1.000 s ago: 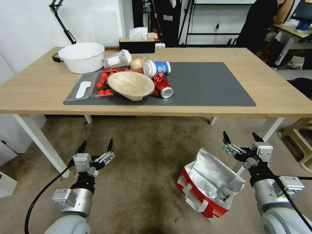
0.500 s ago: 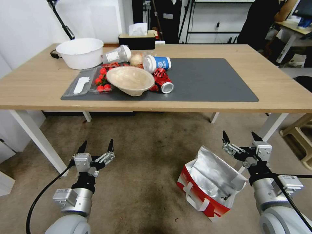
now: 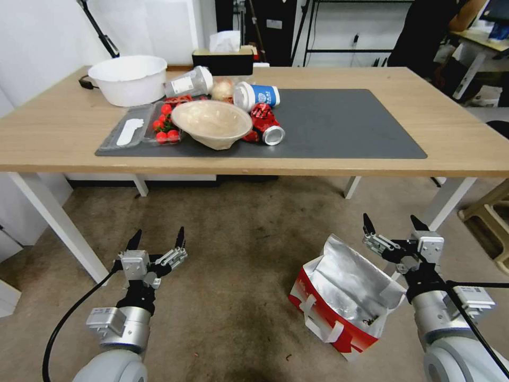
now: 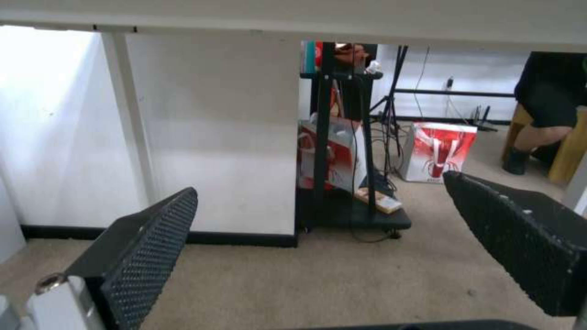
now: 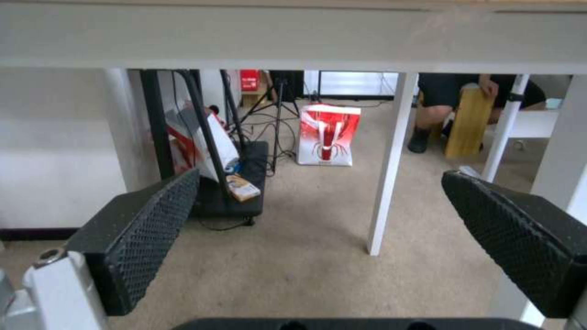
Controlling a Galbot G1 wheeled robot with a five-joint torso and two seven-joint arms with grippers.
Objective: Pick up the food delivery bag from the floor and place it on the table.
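Overhead, the light-wood bench (image 3: 450,132) spans twelve o'clock above the stained brownish-grey floor (image 3: 238,254). On it, the white-and-red, foil-lined paper delivery bag (image 3: 344,297) gapes at nine o'clock of the released right claw (image 3: 391,229). Left claw (image 3: 156,240): released, well apart.

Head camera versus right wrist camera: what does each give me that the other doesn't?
Head view alone: the food delivery bag standing open on the floor beside the right gripper, the left gripper open over bare floor, and the tabletop clutter, including a white bowl.

Right wrist view alone: the space under the table, with another red-and-white bag standing far back.

Both: the table, its white legs, the floor, and the open right gripper.
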